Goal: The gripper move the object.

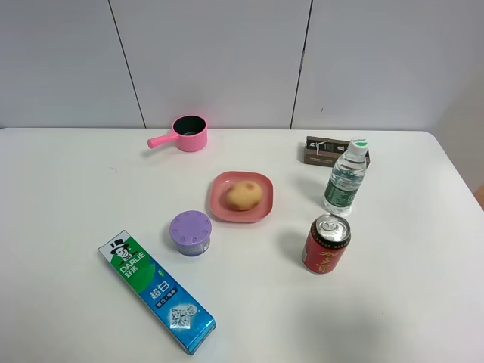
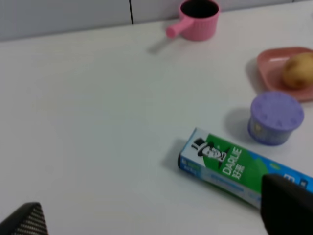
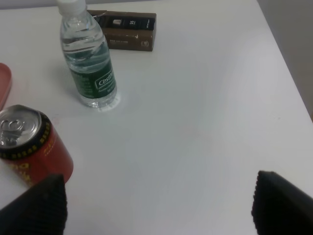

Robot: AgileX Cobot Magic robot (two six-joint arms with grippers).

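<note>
The tan-yellow potato (image 1: 244, 195) lies on the pink plate (image 1: 219, 203) in the middle of the white table. It also shows in the left wrist view (image 2: 297, 71) on the plate (image 2: 270, 67). Neither arm shows in the exterior high view. In the left wrist view only the tips of the black fingers (image 2: 286, 205) show, far apart, with nothing between them; the left gripper (image 2: 151, 218) is open, well short of the potato. In the right wrist view the black fingertips (image 3: 283, 205) also stand wide apart; the right gripper (image 3: 159, 205) is open and empty.
A purple lidded container (image 1: 190, 232) stands by the plate's left front. A Darlie toothpaste box (image 1: 156, 290) lies front left. A pink saucepan (image 1: 187, 134) sits at the back. A water bottle (image 1: 346, 178), red can (image 1: 326, 243) and dark box (image 1: 328, 150) stand to the right.
</note>
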